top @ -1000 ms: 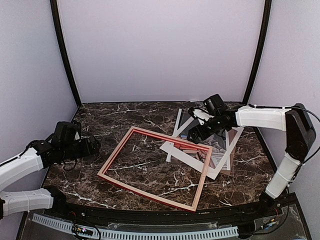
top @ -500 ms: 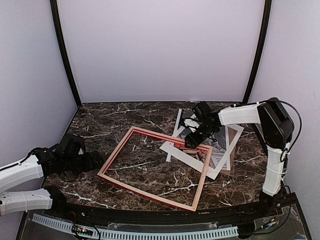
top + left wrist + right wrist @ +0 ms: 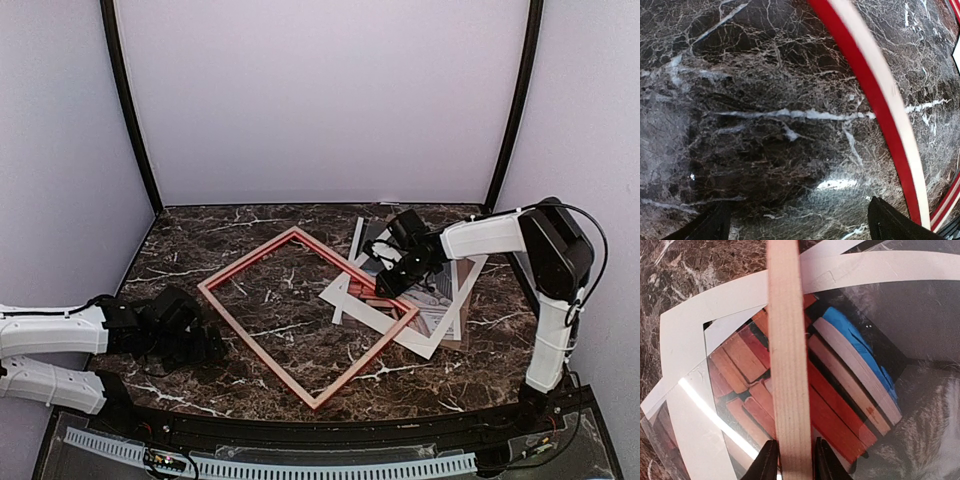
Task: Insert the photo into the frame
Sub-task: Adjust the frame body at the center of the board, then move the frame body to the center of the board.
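Two right gripper (image 3: 790, 461) fingers (image 3: 766, 463) pinch the frame (image 3: 786, 340) over the photo (image 3: 840, 405).

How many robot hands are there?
2. The left gripper is open, low over the table at the left, beside the frame. The right gripper is clamped on the frame's far right rail, above the white mat.

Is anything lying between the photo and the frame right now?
Yes. The white mat lies over the photo, covering its edges, and what looks like a clear glossy sheet lies there too. The frame rail, pinched in the right claw, crosses above both.
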Motion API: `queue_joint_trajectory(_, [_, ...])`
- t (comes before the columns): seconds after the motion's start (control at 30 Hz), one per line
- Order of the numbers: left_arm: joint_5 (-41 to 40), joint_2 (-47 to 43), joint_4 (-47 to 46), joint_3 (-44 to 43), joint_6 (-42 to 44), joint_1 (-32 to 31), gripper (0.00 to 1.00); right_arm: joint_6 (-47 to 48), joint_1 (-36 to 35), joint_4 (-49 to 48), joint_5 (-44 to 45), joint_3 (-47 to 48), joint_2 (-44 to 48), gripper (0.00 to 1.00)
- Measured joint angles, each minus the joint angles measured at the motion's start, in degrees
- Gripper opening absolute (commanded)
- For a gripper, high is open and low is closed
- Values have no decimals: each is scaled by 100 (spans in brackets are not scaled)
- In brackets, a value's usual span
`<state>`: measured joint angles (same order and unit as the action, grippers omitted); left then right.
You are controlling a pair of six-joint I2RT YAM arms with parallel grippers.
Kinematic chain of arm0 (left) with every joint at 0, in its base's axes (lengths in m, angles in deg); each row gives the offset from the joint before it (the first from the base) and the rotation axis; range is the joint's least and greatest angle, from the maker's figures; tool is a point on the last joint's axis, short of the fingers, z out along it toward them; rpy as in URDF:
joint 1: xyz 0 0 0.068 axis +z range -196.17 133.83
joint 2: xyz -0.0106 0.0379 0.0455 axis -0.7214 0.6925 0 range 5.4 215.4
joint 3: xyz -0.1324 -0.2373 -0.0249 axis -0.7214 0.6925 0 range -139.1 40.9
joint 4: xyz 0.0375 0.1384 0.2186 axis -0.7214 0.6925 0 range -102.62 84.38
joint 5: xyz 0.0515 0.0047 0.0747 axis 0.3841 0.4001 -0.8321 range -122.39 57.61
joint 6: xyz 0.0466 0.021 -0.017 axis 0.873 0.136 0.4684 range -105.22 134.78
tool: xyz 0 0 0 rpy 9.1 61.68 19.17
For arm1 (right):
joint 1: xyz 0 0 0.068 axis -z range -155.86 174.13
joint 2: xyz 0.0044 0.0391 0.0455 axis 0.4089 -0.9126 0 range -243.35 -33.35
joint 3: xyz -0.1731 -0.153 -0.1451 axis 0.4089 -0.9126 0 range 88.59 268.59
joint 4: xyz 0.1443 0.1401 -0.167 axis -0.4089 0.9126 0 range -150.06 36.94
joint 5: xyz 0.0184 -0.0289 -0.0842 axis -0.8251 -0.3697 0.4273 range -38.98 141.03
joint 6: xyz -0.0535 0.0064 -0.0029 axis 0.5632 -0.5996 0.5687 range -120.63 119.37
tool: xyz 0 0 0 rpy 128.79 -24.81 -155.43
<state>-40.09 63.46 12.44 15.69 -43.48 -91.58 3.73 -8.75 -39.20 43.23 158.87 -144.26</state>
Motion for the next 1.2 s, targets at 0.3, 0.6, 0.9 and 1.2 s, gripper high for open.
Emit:
queue_joint_trajectory(0.3, [-240,822,-284,-566,168,-11,99,-1316,-48,-684,55,-463,195,15])
queue_joint_trajectory(0.6, [-52,1727,-935,-1250,1001,763,98,-2577,-686,-1241,474,-874,369,17])
queue_joint_trajectory(0.9, [-26,2817,-1117,-1910,1764,1307,84,-3314,-1283,-1554,664,-979,369,26])
queue_joint_trajectory(1.2, [-315,3333,-984,-2079,2223,1596,65,-3641,-1423,-1648,474,-1036,450,42])
